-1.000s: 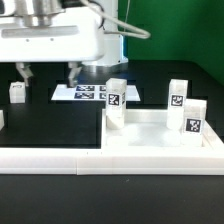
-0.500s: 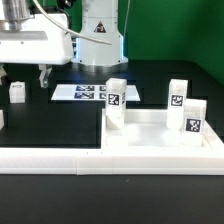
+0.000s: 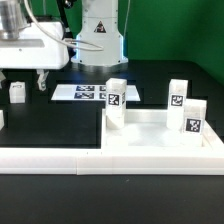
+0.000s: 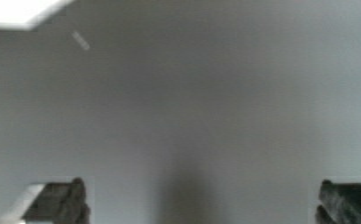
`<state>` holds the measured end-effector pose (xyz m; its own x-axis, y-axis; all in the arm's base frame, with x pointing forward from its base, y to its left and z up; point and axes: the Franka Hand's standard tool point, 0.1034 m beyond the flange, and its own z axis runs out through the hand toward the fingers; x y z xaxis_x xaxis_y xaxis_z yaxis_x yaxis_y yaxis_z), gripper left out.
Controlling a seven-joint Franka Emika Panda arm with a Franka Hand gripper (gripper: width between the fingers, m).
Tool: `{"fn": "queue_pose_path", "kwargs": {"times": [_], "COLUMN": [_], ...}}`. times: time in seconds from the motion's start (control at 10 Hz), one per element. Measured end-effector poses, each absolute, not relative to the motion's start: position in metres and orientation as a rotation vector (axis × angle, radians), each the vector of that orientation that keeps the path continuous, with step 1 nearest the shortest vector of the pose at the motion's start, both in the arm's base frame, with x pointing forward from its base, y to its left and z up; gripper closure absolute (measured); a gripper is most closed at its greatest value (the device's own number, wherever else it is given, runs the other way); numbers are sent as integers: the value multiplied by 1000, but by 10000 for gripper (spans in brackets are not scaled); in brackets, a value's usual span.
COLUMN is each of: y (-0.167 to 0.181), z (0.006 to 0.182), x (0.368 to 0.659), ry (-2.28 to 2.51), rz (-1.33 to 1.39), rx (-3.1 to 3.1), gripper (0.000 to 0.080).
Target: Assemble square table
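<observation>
A white square table top [image 3: 160, 135], shaped like a tray with a raised rim, sits on the black table [image 3: 55, 120] in the lower right of the exterior view. 3 white block legs stand upright on it, each with a black-and-white tag: 1 at its back-left corner [image 3: 116, 103], 1 at the back right [image 3: 177, 96], 1 at the right edge [image 3: 193, 118]. A 4th leg [image 3: 17, 91] stands alone at the left edge of the frame. The long white rail [image 3: 60, 159] runs along the front. The marker board [image 3: 88, 92] lies flat at centre. In the upper left the gripper [image 3: 20, 82] hangs above the table, fingers [image 3: 41, 82] spread wide, holding nothing. The wrist view shows both fingertips [image 4: 54, 201] over bare grey surface.
</observation>
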<state>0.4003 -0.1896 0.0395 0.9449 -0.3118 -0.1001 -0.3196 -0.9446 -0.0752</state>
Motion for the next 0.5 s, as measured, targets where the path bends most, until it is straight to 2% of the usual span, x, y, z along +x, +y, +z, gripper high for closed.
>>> {"fn": "queue_pose_path", "kwargs": {"times": [0.2,0.5], "y": [-211,-209], "z": [36,36], "x": [387,388], "ry": [503,499], "rz": [165,165], "rx": [-3030,-3029], "gripper": [150,150]}}
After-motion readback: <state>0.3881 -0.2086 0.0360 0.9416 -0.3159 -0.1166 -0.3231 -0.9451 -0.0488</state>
